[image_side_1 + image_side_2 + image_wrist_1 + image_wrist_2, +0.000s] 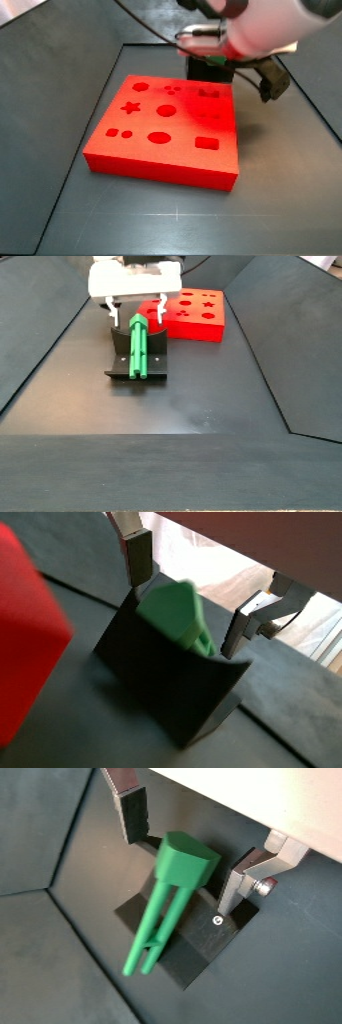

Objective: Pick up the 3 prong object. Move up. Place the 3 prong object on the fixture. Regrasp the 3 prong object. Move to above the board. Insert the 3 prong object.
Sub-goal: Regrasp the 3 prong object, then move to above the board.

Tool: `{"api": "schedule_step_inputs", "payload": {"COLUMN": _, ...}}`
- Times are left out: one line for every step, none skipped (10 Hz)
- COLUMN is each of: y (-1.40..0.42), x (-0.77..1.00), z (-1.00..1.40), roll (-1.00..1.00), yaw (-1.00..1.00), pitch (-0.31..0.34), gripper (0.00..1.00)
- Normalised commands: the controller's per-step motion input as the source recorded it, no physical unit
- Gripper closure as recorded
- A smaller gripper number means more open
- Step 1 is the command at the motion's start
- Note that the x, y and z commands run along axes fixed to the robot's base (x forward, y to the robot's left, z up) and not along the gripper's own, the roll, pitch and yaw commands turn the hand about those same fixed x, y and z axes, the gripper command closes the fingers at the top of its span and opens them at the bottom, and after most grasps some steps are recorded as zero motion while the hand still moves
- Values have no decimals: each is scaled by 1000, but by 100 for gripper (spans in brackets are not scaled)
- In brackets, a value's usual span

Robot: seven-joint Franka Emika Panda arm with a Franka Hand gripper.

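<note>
In a wrist view, gripper (187, 600) low over the fixture (167, 677), silver fingers (134, 557) spread wide on either side of the 3 prong object (179, 615), not touching it. Green piece resting in the top of the dark block. Red board (27, 642) just beside the fixture, on a dark matte floor (281, 732); pale bright area beyond the floor's edge.

In a wrist view, same open fingers (243, 880) flanking the wide end of the 3 prong object (167, 903). Piece lying along the fixture (201, 940), slim prongs reaching past the block's edge over the dark floor (54, 958). Seams in the floor panels visible.

In a side view, board (167, 125) flat on the dark surface (287, 200), shaped cutouts facing up. Fixture (207, 68) just behind the board, partly hidden by the white arm; gripper itself not clear here.

In a side view, gripper (135, 314) directly above the fixture (138, 361), jaws apart around the far end of the 3 prong object (139, 348). Board (197, 313) behind the fixture. Dark sloped walls (301, 346) rising around the flat floor.
</note>
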Motion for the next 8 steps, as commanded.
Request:
{"api": "schedule_step_inputs", "payload": {"y": 0, "x": 0, "z": 0, "roll": 0, "yaw": 0, "pitch": 0, "gripper": 100}}
{"api": "schedule_step_inputs", "payload": {"y": -151, "x": 130, "z": 1000, "roll": -116, "yaw": 86, "pitch": -134, "gripper": 100}}
{"api": "schedule_step_inputs", "payload": {"y": -151, "x": 129, "z": 1000, "roll": -116, "yaw": 83, "pitch": -132, "gripper": 100}}
{"api": "schedule_step_inputs", "payload": {"y": -138, "x": 115, "z": 1000, "roll": -90, "yaw": 35, "pitch": -93, "gripper": 100}}
{"api": "schedule_step_inputs", "payload": {"y": -131, "x": 108, "z": 1000, "roll": -70, "yaw": -10, "pitch": -69, "gripper": 100}}
{"api": "schedule_step_inputs", "payload": {"y": -125, "x": 98, "z": 1000, "roll": -47, "yaw": -45, "pitch": -36, "gripper": 100}}
{"api": "schedule_step_inputs", "payload": {"y": -119, "x": 91, "z": 1000, "roll": -42, "yaw": -60, "pitch": -4, "gripper": 100}}
{"api": "schedule_step_inputs", "payload": {"y": -111, "x": 85, "z": 1000, "roll": -46, "yaw": -63, "pitch": 26, "gripper": 100}}
